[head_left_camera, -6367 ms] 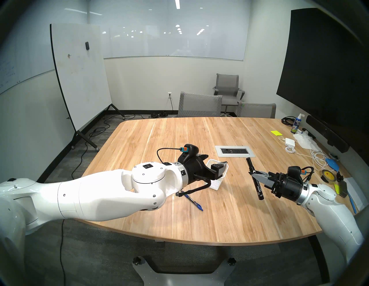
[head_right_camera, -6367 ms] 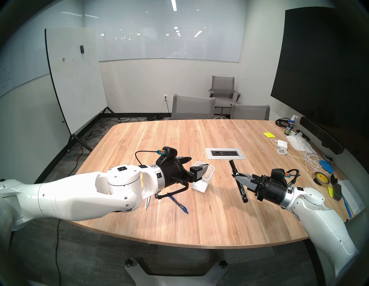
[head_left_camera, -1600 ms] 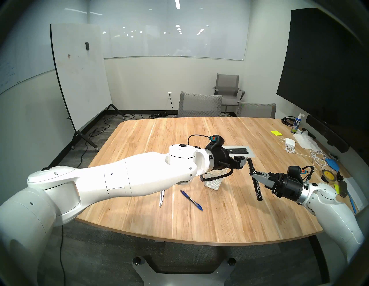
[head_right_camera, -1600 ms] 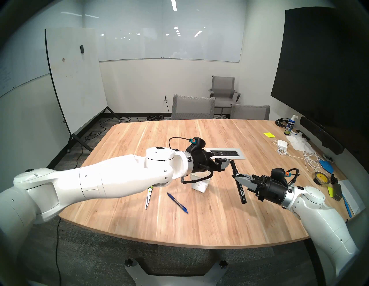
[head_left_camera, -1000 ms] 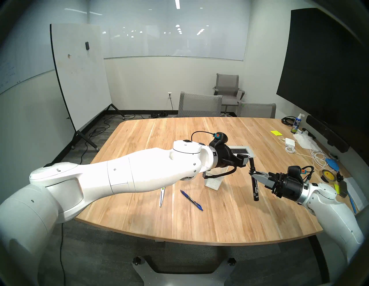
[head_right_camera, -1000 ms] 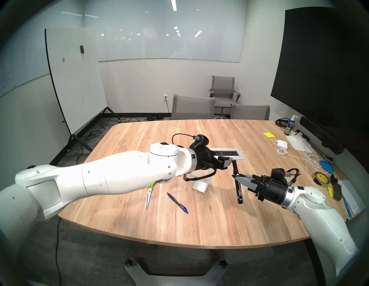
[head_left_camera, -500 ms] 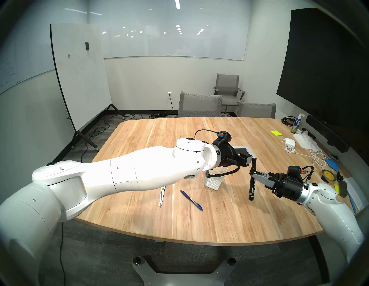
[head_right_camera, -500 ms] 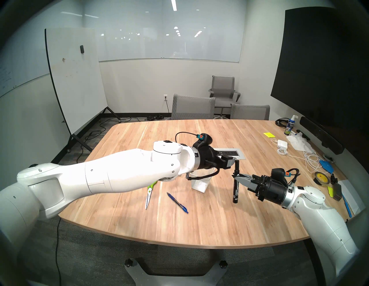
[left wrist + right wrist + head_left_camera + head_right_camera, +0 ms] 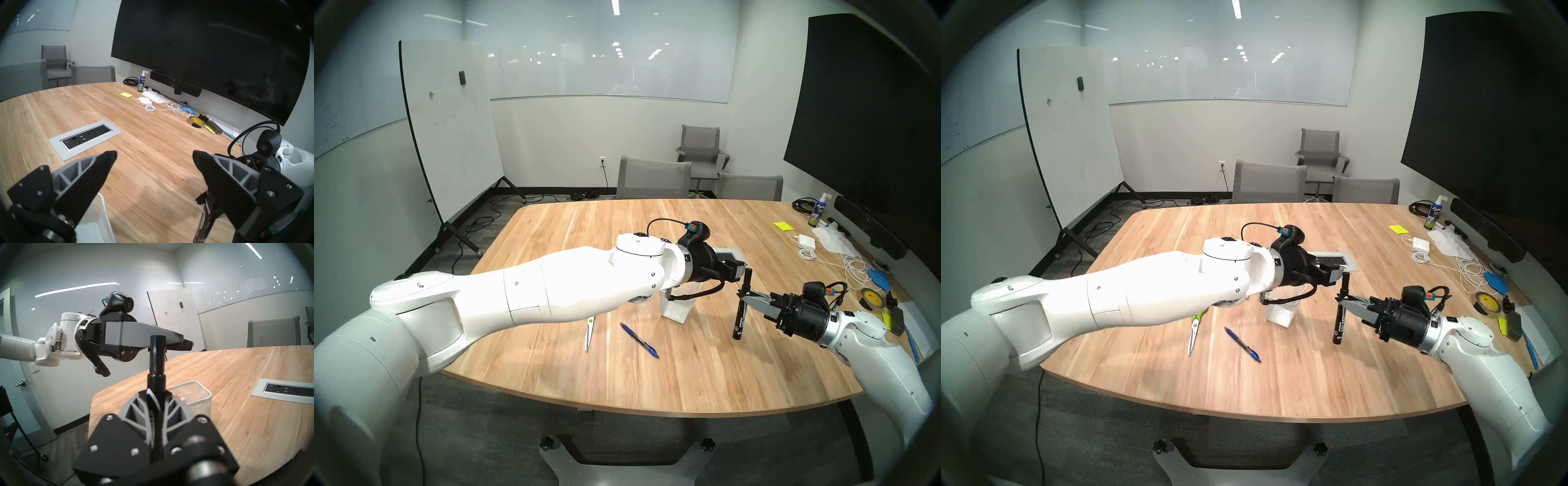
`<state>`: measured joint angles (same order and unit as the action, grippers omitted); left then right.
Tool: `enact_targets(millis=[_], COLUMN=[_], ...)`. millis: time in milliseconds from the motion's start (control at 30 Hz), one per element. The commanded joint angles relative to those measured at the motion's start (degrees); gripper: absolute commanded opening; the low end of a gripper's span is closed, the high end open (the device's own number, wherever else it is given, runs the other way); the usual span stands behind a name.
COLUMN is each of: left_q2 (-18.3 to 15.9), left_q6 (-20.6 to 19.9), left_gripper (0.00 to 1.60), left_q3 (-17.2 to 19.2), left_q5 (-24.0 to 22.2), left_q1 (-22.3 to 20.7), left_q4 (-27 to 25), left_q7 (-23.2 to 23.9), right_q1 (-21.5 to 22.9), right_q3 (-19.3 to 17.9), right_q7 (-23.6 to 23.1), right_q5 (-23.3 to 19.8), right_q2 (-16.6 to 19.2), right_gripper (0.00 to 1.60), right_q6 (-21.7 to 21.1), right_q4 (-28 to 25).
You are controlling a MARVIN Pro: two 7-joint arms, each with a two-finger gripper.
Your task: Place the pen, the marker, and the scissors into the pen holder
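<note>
1. Right now the right gripper point(image 9: 744, 297), middle right of the head view, is clamped on the black marker point(image 9: 740, 314); marker is near upright, cap end up, clear of the table point(image 9: 619, 380).
2. Left gripper point(image 9: 154, 157) has its fingers wide apart, nothing between them; in the head view one finger point(image 9: 735, 268) sits just beside the marker's top end, contact unclear.
3. In the right wrist view the marker point(image 9: 156, 361) rises up the frame centre and its cap overlaps the left gripper's grey finger point(image 9: 144, 334).
4. Pen holder point(image 9: 677, 307), white mesh, stands on the table centre frame, partly hidden under the left arm; in the right wrist view the pen holder point(image 9: 195, 395) is just right of centre, something orange inside, too small to identify.
5. Pen point(image 9: 639, 340), blue, lies flat on the table, lower centre, below-left of the holder.
6. Scissors point(image 9: 1194, 331), green handles, lie left of the pen, handles partly under the left arm.
7. Power outlet panel point(image 9: 85, 137) is set into the table, centre left of the left wrist view.
</note>
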<state>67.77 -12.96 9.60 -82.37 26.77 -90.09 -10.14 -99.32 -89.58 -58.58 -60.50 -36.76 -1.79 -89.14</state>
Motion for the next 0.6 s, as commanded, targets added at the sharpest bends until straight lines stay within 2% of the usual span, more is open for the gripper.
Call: enact_targets(millis=[0, 367, 567], left_q2=[1.05, 1.36, 0.34], left_q6=[-0.02, -0.15, 0.19], left_gripper=[1.6, 1.6, 1.6], left_q3=[1.08, 0.92, 0.7], left_q5=[0.05, -0.2, -0.06], left_q1=[-1.58, -1.92, -1.56], left_q4=[-0.04, 0.2, -0.61], left_q7=[-0.21, -0.38, -0.75], right_q1=[0.5, 0.5, 0.49], right_q3=[-0.53, -0.54, -0.55], right_q7=[0.14, 0.15, 0.16], right_q5=[-0.31, -0.31, -0.31], right_q2=[0.04, 0.04, 0.04], right_gripper=[0.0, 0.0, 0.0], right_q6=[0.09, 0.09, 0.09], right_q4=[-0.7, -0.7, -0.72])
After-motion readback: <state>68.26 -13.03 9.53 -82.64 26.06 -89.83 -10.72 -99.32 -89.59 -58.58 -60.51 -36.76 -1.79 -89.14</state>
